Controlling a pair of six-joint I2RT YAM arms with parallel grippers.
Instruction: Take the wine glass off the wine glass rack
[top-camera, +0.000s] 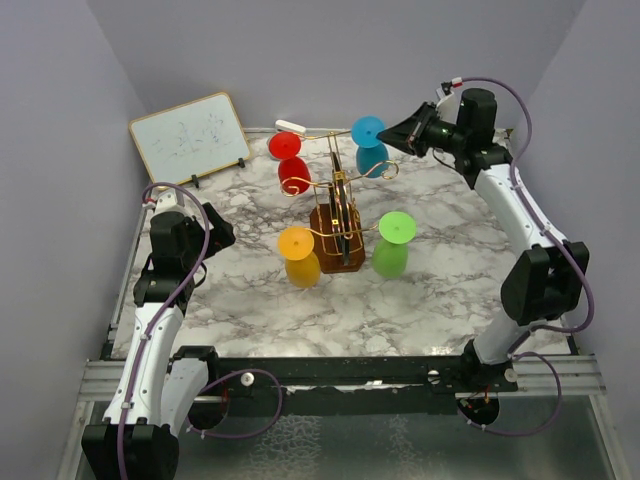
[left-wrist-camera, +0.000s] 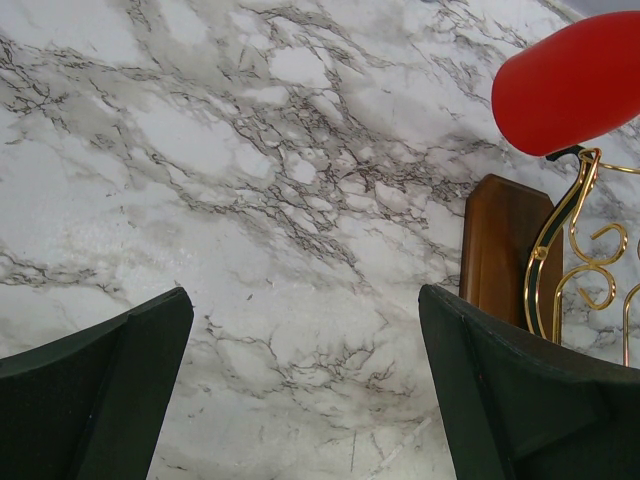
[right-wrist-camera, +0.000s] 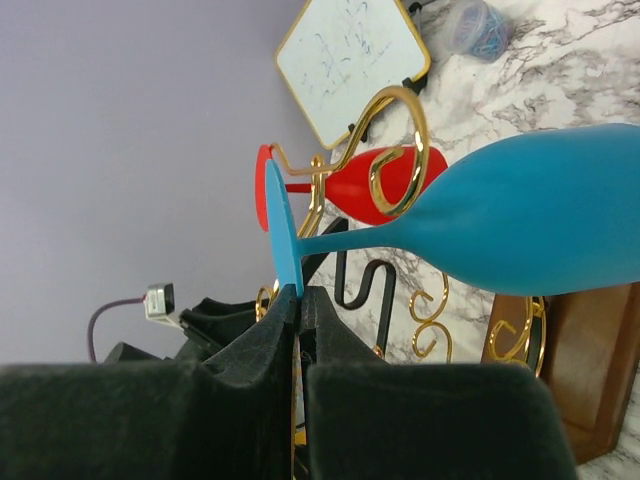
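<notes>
The right arm (top-camera: 520, 230) rises from its base at the lower right of the overhead view, bends at the elbow by the right edge and reaches up and left, its wrist turned toward the middle top of the frame. The right gripper (right-wrist-camera: 298, 295) is pinched closed on the thin edge of the round foot of the blue wine glass (right-wrist-camera: 540, 215), which lies sideways in the wrist view with its bowl filling the right of the frame. The glass's stem runs just beside a gold curl of the wine glass rack (top-camera: 340, 205); whether the glass hangs from that arm or is free of it cannot be told. The left arm (top-camera: 150, 330) stands folded at the left edge of the overhead view. The left gripper (left-wrist-camera: 305, 295) is spread wide over bare marble and holds nothing, with the rack's wooden block at the right edge of its view. Counted, there are two arms, one rack at the centre of the marble table (top-camera: 450, 290), and four glasses around it: blue at upper right, a red glass (top-camera: 294, 175) at upper left, an orange glass (top-camera: 301, 268) at lower left and a green glass (top-camera: 390, 258) at lower right. One whiteboard (top-camera: 190, 137) leans at the upper left.
</notes>
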